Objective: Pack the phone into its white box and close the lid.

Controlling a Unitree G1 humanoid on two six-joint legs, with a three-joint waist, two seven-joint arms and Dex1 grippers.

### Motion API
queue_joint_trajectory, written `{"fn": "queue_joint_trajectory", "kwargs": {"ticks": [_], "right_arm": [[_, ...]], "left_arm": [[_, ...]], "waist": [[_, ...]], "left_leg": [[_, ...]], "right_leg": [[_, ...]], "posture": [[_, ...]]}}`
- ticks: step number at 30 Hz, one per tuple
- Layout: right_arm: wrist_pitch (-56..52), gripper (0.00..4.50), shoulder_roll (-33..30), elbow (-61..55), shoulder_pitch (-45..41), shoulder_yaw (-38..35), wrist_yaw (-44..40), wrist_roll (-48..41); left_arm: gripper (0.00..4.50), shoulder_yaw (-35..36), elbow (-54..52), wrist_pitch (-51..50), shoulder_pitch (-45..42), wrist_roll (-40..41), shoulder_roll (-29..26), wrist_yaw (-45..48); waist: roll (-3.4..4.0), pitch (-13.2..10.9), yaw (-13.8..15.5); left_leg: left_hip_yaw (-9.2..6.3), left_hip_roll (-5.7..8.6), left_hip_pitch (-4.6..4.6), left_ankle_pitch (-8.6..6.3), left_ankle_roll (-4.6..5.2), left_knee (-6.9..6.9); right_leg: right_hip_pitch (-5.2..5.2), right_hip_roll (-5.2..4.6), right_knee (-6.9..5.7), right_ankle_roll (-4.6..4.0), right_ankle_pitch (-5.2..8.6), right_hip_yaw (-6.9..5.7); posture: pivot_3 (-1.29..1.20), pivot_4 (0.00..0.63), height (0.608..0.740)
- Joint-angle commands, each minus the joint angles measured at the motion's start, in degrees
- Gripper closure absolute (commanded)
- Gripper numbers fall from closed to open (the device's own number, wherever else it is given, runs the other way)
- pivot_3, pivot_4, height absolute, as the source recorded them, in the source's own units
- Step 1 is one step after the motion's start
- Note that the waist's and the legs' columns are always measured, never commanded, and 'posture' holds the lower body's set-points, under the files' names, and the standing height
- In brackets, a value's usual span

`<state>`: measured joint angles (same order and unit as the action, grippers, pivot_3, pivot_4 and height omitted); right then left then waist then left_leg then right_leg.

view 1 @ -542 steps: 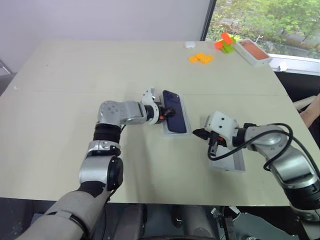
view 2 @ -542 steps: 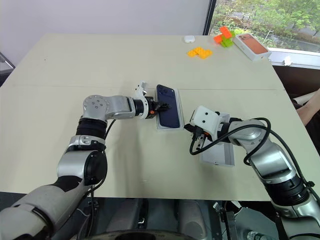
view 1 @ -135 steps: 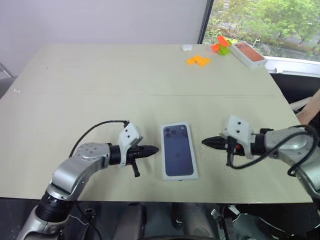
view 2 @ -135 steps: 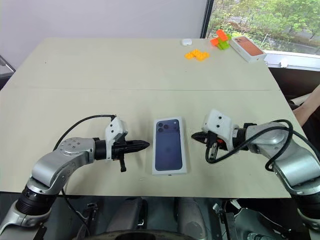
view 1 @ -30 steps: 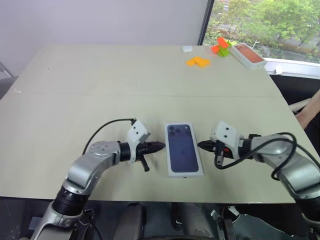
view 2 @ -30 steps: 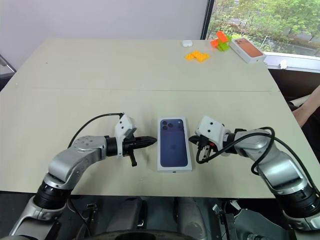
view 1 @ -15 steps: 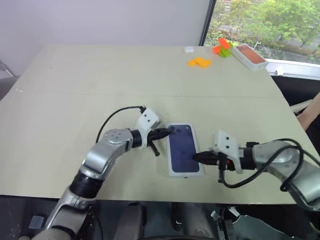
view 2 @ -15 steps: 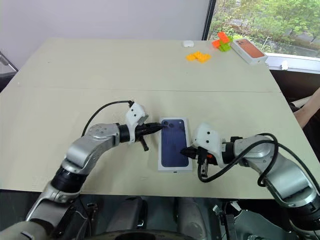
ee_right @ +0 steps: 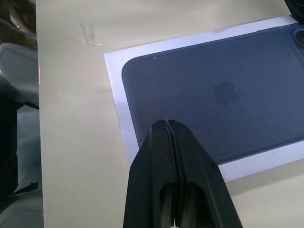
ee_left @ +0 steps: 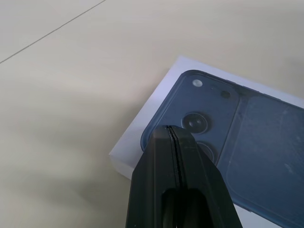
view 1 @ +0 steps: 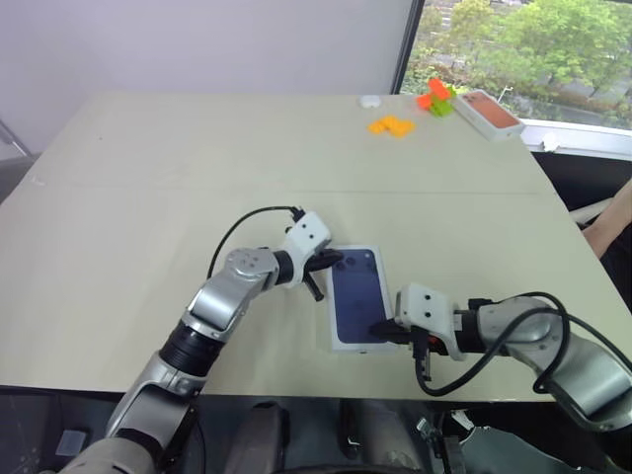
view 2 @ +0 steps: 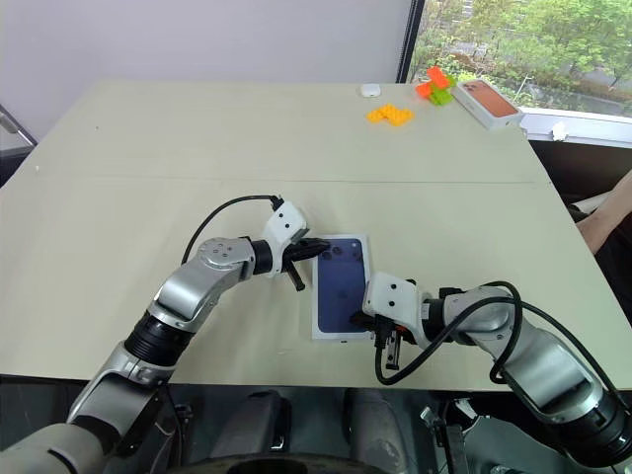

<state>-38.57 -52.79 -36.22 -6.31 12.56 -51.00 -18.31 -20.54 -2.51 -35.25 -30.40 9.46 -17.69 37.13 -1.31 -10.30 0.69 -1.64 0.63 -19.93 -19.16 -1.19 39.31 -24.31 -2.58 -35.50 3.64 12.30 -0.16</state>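
The lid [view 1: 357, 296], white with a dark blue phone picture on top, lies flat on the table near the front edge, covering the white box beneath it. The phone itself is hidden. My left gripper [view 1: 336, 263] is shut, its tip over the lid's far left corner, above the printed camera cluster [ee_left: 197, 123]. My right gripper [view 1: 380, 331] is shut too, its tip over the lid's near right part, close to the white border [ee_right: 118, 114]. Neither gripper holds anything.
At the far right of the table [view 1: 128, 197] lie a box with a salmon-orange top [view 1: 486, 111], an orange and green toy [view 1: 435, 98], orange bricks [view 1: 392, 125] and a small white object [view 1: 369, 100]. A person's arm [view 1: 617, 212] shows at the right edge.
Both shut grippers have closed in from beside the lid to over it: the left onto its far left corner, the right onto its near right part. The lid was off the box earlier and now lies on it.
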Motion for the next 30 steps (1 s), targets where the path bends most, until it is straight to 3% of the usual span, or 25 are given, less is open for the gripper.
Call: {"fn": "queue_joint_trajectory", "kwargs": {"ticks": [1, 3, 5, 11, 16, 20, 25, 30], "right_arm": [[0.2, 4.48, 1.5, 1.2, 0.0, -2.5, 1.6, -0.2], [-0.2, 4.48, 4.8, 1.8, -2.0, -6.8, 4.5, -2.3], [0.7, 4.48, 7.9, 3.5, -3.4, -12.8, 6.6, -4.7], [-0.7, 4.48, 9.2, 9.9, -4.7, -24.2, 7.4, -9.5], [4.0, 4.48, 8.6, 17.1, -3.5, -26.3, 8.2, -6.2], [5.2, 4.48, 9.1, 20.1, -3.6, -26.2, 9.3, -5.3], [7.3, 4.48, 9.4, 23.3, -0.4, -28.3, 9.5, -5.0], [7.4, 4.48, 10.3, 21.5, 1.4, -28.4, 9.1, -6.3]], "left_arm": [[4.50, 2.5, -0.3, 2.7, 2.6, 1.2, 1.6, -0.5], [4.50, 9.8, -2.9, 3.8, 2.7, 6.0, 4.9, -2.8], [4.50, 16.5, -7.3, 2.6, 3.4, 10.0, 3.9, -3.1], [4.50, 29.8, -11.7, 0.1, 10.1, 14.3, -8.4, -0.4], [4.50, 38.5, -10.1, 1.2, 19.0, 15.9, -16.5, 2.4], [4.50, 42.0, -8.6, 3.2, 23.4, 16.2, -19.8, 4.1], [4.50, 44.6, -10.2, 3.9, 30.8, 17.6, -18.9, 4.3], [4.50, 43.8, -10.8, 4.7, 32.9, 17.8, -19.2, 4.5]], "waist": [[-0.01, 0.1, 0.0], [-0.04, 0.0, 0.0], [-0.07, 0.0, -0.1], [0.04, 0.0, -0.4], [0.06, 0.0, -0.2], [0.06, 0.0, 0.1], [0.08, 0.0, -0.1], [0.10, -0.1, 0.0]], "left_leg": [[0.00, 0.00, 0.01, 0.00, 0.00, 0.00], [0.00, -0.01, -0.01, 0.00, 0.00, 0.00], [0.01, -0.02, -0.13, 0.02, -0.03, 0.04], [-0.02, -0.17, -0.18, 0.03, -0.06, -0.13], [0.03, -0.12, -0.30, 0.03, -0.05, -0.11], [0.04, -0.01, -0.39, 0.02, -0.04, -0.11], [0.07, -0.03, -0.37, 0.01, -0.02, -0.12], [0.03, -0.15, -0.36, 0.00, -0.02, -0.12]], "right_leg": [[0.01, 0.00, 0.01, 0.00, 0.00, 0.00], [0.01, -0.02, 0.01, -0.01, 0.00, 0.00], [-0.15, -0.02, -0.04, -0.02, -0.02, 0.02], [-0.36, 0.15, -0.18, -0.08, -0.05, 0.01], [-0.38, 0.08, -0.02, -0.08, -0.05, 0.01], [-0.37, -0.05, 0.12, -0.08, -0.05, 0.00], [-0.37, -0.09, 0.15, -0.09, -0.05, 0.02], [-0.38, -0.06, 0.13, -0.10, -0.05, 0.03]], "posture": [[0.00, 0.150, 0.740], [0.00, 0.150, 0.740], [0.00, 0.150, 0.740], [0.00, 0.150, 0.740], [0.00, 0.150, 0.740], [0.00, 0.150, 0.740], [0.00, 0.150, 0.740], [0.00, 0.150, 0.740]]}}
